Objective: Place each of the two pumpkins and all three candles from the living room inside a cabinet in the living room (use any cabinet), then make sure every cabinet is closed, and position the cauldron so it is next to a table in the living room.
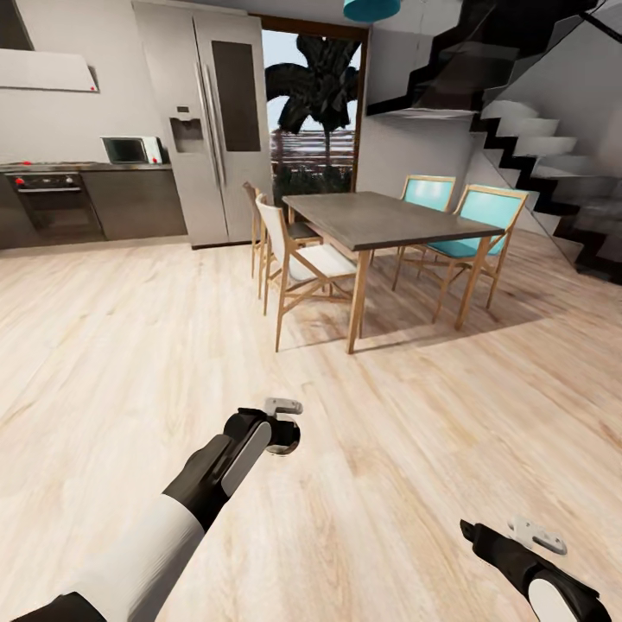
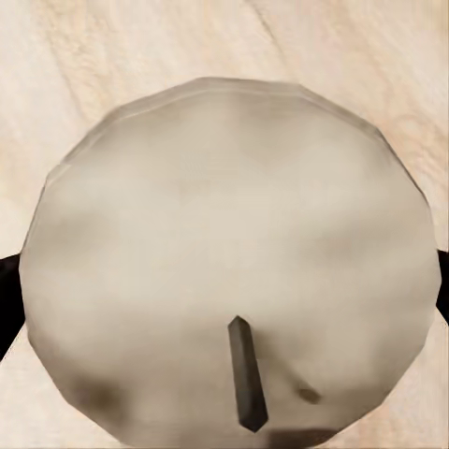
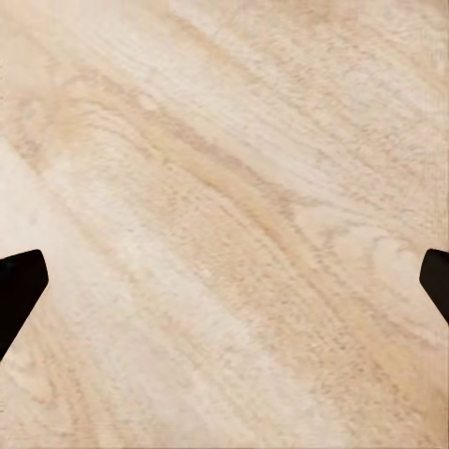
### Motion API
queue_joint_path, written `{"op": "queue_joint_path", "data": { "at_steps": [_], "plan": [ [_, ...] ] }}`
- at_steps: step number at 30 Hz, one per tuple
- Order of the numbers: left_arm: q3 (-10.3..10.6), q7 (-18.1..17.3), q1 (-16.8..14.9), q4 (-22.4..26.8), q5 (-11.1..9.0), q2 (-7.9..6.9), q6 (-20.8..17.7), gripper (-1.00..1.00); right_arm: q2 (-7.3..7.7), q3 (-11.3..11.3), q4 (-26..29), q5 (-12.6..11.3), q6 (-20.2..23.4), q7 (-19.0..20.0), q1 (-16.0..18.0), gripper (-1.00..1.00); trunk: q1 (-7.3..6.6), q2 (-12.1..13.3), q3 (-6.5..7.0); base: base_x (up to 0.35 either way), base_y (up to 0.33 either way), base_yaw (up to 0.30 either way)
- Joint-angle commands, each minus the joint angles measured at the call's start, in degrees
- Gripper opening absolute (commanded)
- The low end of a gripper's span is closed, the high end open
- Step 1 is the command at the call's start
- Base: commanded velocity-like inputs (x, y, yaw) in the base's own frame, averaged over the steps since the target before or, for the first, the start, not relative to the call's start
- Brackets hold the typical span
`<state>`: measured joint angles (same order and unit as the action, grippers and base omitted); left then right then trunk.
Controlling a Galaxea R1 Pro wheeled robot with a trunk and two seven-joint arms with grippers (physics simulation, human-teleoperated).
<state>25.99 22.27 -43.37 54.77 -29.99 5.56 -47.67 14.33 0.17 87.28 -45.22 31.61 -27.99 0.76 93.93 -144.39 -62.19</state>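
Observation:
A candle (image 2: 224,215), a pale beige cylinder seen end-on with a short dark wick, sits between the dark fingertips (image 2: 7,299) of my left gripper (image 1: 283,429). That gripper is shut on it and hangs low over the light wooden floor. My right gripper (image 1: 511,537) hovers over bare floor at the lower right; its fingertips (image 3: 19,281) stand far apart with nothing between them. The pumpkins, the cabinet, the cauldron and the glass table are out of view.
A dark-topped dining table (image 1: 380,220) with wooden legs and several chairs (image 1: 302,259) stands ahead. A steel fridge (image 1: 212,121) and kitchen counter with oven (image 1: 52,203) line the back left. Stairs (image 1: 536,147) rise at the right.

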Motion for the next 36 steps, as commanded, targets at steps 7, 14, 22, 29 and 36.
{"op": "queue_joint_path", "data": {
  "at_steps": [7, 14, 22, 29, 36],
  "plan": [
    [0.1, 0.5, 0.0, 0.1, -0.3, -0.02, -0.1, -1.0, 0.0, -0.1, 0.0, -0.6, 0.1, -0.4, 0.0, 1.0, 0.02, 0.0, 0.02, 0.28, 0.0, -0.14],
    [0.1, 0.5, 0.0, 0.1, -0.3, -0.02, -0.2, -1.0, 0.0, -0.1, 0.0, -0.7, 0.1, -0.4, 0.0, 1.0, 0.02, 0.0, 0.16, 0.223, 0.0, -0.264],
    [0.1, 0.4, 0.0, 0.1, -0.3, -0.02, -0.1, -1.0, 0.03, -0.1, 0.0, -0.7, 0.1, -0.3, 0.0, 1.0, 0.02, 0.0, 0.34, 0.038, 0.0, -0.278],
    [0.1, 0.4, 0.0, 0.1, -0.3, -0.02, -0.1, -1.0, 0.0, -0.2, 0.0, -0.7, 0.1, -0.3, 0.0, 1.0, 0.02, 0.0, 0.5, 0.003, 0.0, -0.28],
    [0.1, 0.4, 0.0, 0.1, -0.3, -0.02, -0.1, -1.0, 0.01, -0.2, -0.1, -0.6, 0.1, -0.3, 0.0, 1.0, 0.02, 0.0, 0.66, 0.0, 0.0, -0.28]
  ]
}}
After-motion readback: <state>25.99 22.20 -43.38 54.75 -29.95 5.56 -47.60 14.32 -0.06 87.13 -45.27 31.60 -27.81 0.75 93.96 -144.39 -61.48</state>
